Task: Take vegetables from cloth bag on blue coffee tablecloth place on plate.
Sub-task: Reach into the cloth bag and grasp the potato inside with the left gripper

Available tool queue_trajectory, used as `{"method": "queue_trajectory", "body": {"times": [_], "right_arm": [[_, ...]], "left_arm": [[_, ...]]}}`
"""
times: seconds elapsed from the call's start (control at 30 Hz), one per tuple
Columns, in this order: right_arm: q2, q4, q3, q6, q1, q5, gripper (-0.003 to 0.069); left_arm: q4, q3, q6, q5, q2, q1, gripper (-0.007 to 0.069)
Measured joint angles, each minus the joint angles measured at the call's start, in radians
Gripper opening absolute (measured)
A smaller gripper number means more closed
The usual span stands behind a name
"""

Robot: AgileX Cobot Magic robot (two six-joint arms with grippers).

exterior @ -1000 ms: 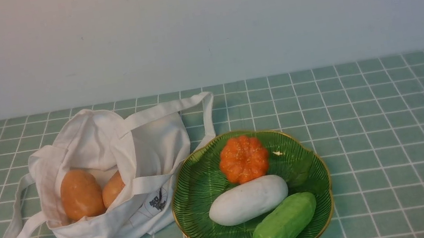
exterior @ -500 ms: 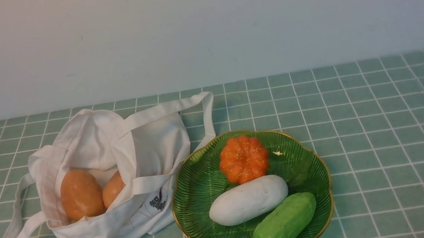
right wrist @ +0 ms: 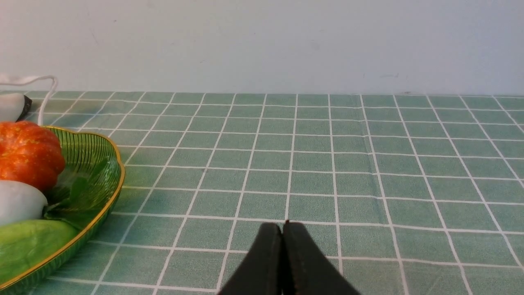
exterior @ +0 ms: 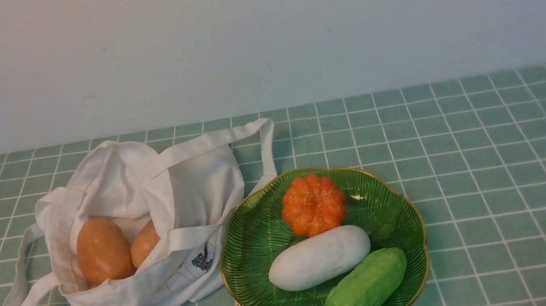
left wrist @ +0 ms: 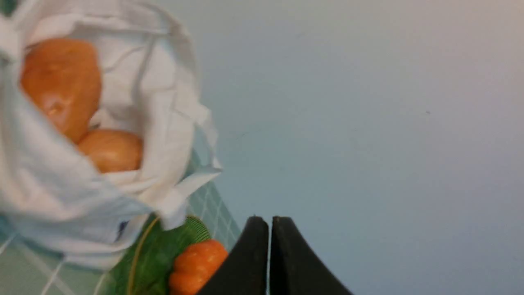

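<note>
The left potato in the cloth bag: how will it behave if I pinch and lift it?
The left potato looks smooth and egg-shaped, so it may slip from a narrow pinch. The cloth bag sags limply around it, so fabric could snag and lift too. The other potato rests against it and will probably roll once it goes.

A pale blue-green tablecloth (exterior: 497, 150), gridded with thin white lines, is spread flat up to the wall. On it a white cloth bag (exterior: 196, 187) is slumped at the left, and a green, gold-rimmed plate (exterior: 252, 244) is set just beside it.
</note>
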Motion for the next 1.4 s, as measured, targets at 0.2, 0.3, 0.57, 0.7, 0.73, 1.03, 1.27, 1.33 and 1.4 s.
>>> {"method": "queue_trajectory", "body": {"times": [0.2,0.3,0.57,0.7,0.73,1.03,1.27,1.33,1.4], "right_arm": [[0.000,0.000,0.000,0.000,0.000,0.000,-0.0016],[0.000,0.000,0.000,0.000,0.000,0.000,-0.0016],[0.000,0.000,0.000,0.000,0.000,0.000,-0.0016],[0.000,0.000,0.000,0.000,0.000,0.000,-0.0016],[0.000,0.000,0.000,0.000,0.000,0.000,-0.0016],[0.000,0.000,0.000,0.000,0.000,0.000,-0.0016],[0.000,0.000,0.000,0.000,0.000,0.000,-0.0016],[0.000,0.000,0.000,0.000,0.000,0.000,-0.0016],[0.000,0.000,0.000,0.000,0.000,0.000,-0.0016]], "left_arm": [[0.093,-0.326,0.327,0.233,0.261,0.000,-0.0005],[0.209,-0.452,0.396,0.454,0.493,0.000,-0.0005],[0.546,-0.733,0.419,0.755,1.086,0.000,-0.0005],[0.582,-0.874,0.427,0.774,1.332,0.000,-0.0003],[0.584,-0.916,0.436,0.776,1.405,0.000,-0.0002],[0.602,-1.086,0.508,0.773,1.709,0.000,0.0040],[0.612,-1.100,0.553,0.658,1.776,0.000,0.0090],[0.612,-1.100,0.556,0.657,1.782,-0.003,0.0118],[0.614,-1.100,0.558,0.657,1.786,-0.015,0.0162]]}}
